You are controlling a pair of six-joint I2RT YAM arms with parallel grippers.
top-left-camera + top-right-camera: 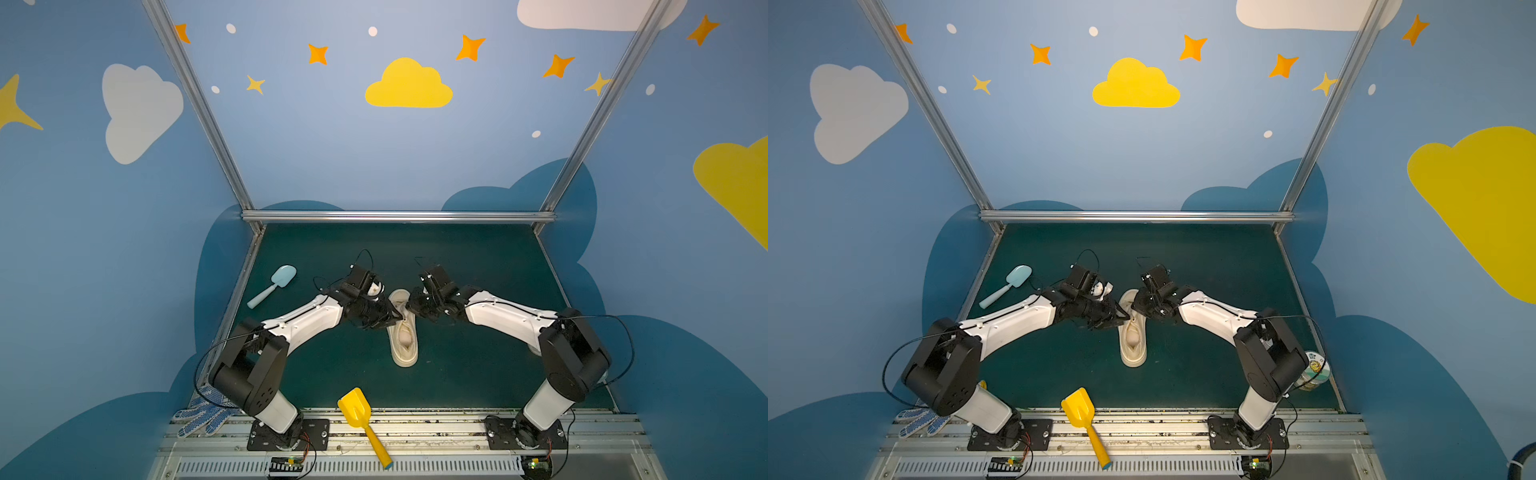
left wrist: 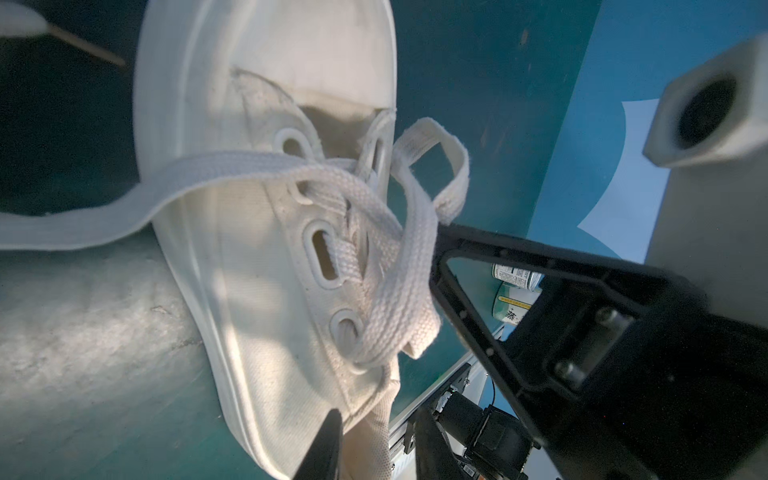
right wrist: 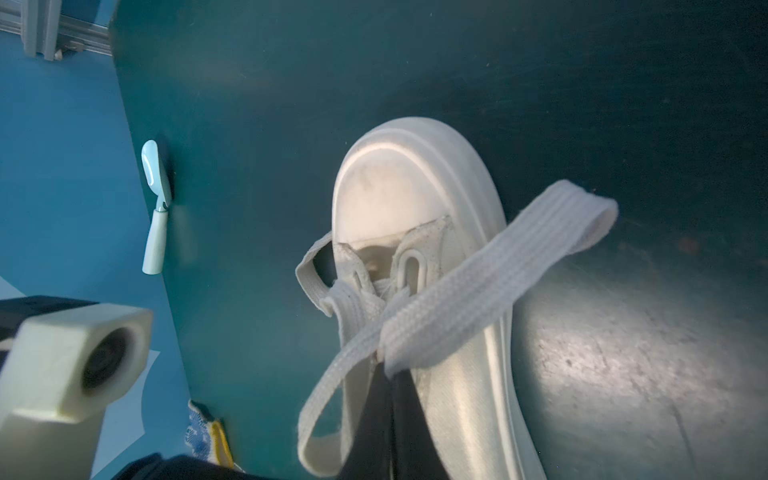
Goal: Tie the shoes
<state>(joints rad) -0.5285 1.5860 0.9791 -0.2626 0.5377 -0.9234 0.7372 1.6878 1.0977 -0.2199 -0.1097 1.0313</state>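
Where the dark green desk [image 1: 478, 270] sits boxed in by blue walls painted with clouds and stars, plus a silver frame [image 1: 397, 216], the shoe [image 1: 404, 349] lies mid-desk, toe toward the back wall and heel toward the front rail. In both top views the two wrists crowd over its front half, so the laces are hidden there.

Right wrist view only: the right pincer [image 3: 386, 374] is pressed together on a flat cream lace [image 3: 478, 286], which loops out past the side of the toe.

Left wrist view only: the left pincer [image 2: 376, 415] is spread, with a strip of cream cloth between its fingers. I can't tell whether the cloth touches both.

Around:
- pale blue scoop [image 1: 274, 284], back left
- yellow shovel [image 1: 356, 409], across the front rail
- dotted glove [image 1: 199, 415], by the left base
- printed tub [image 1: 1316, 370], behind the right elbow, clear in a top view
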